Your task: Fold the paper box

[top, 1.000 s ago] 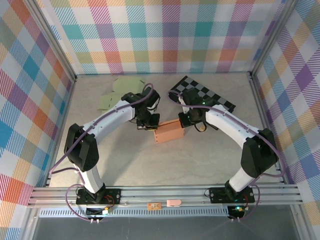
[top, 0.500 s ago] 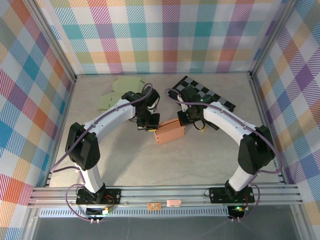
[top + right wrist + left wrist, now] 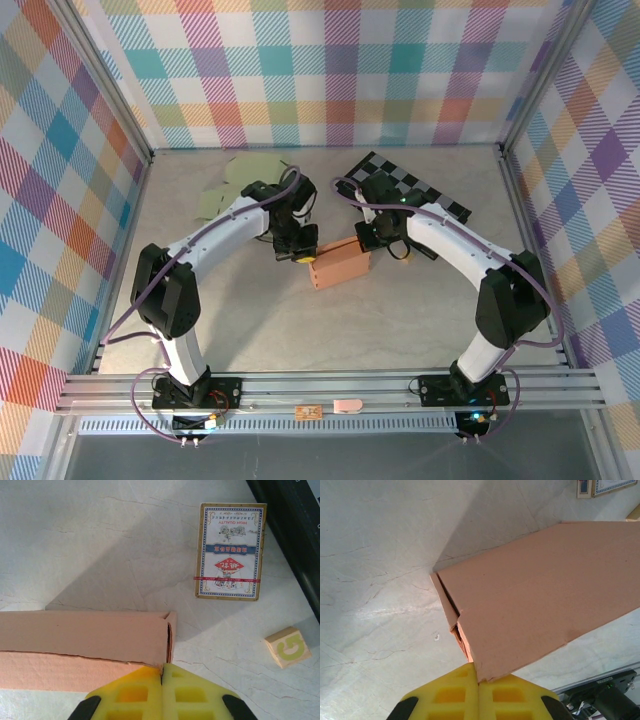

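Observation:
The paper box [image 3: 340, 265] is a salmon-pink cardboard carton lying on the table between my arms. My left gripper [image 3: 299, 256] is at its left end. In the left wrist view the yellow fingers are shut together, and the left gripper [image 3: 478, 677] tip touches the box's [image 3: 535, 595] near corner beside a loose end flap. My right gripper [image 3: 368, 243] is at the box's right end. In the right wrist view the right gripper [image 3: 162, 672] is shut too, its tip against the edge of the box [image 3: 80, 635] where the end flap stands slightly ajar.
A banded deck of playing cards [image 3: 230, 550] and a small wooden block with a green numeral [image 3: 287, 646] lie just right of the box. A black-and-white checkered board [image 3: 405, 187] lies behind them. Pale green paper sheets [image 3: 240, 180] lie at the back left.
The right arm has drawn slightly inward and back. The box has turned a touch. Both grippers stay shut at the box's ends.

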Controlling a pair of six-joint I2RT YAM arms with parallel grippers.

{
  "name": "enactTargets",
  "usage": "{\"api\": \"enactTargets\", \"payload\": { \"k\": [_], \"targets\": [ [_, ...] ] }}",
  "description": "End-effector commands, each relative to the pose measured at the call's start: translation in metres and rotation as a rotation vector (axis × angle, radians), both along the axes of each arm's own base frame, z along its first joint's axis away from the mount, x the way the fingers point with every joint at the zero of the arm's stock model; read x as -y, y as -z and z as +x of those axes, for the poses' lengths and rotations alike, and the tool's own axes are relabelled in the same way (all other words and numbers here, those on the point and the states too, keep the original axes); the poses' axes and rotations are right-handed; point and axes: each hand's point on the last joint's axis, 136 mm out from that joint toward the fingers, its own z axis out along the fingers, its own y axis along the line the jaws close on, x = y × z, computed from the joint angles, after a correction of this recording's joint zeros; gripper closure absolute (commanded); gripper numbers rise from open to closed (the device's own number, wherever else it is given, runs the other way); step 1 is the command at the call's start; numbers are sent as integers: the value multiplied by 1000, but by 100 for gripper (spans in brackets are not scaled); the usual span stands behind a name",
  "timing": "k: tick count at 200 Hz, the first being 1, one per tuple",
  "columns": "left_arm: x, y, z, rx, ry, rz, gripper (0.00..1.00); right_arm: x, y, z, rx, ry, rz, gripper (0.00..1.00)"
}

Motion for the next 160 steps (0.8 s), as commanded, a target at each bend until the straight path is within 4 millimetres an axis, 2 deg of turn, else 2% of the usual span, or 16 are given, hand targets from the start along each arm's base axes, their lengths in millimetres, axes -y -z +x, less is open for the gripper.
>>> {"api": "enactTargets", "payload": {
  "k": [1, 32, 96, 160],
  "targets": [
    [7, 5, -2, -22, -17, -50, 100, -6, 4, -8, -44, -12, 14, 100],
    [8, 13, -4, -31, -39, -65, 100, -5, 6, -9, -48, -10, 14, 100],
    [2, 14, -5, 6, -32, -53, 100, -4, 4, -11, -33, -8, 20, 100],
    [-2, 13, -4, 110, 17, 39, 100, -3, -4, -14, -24, 22, 50, 97]
  ]
}}
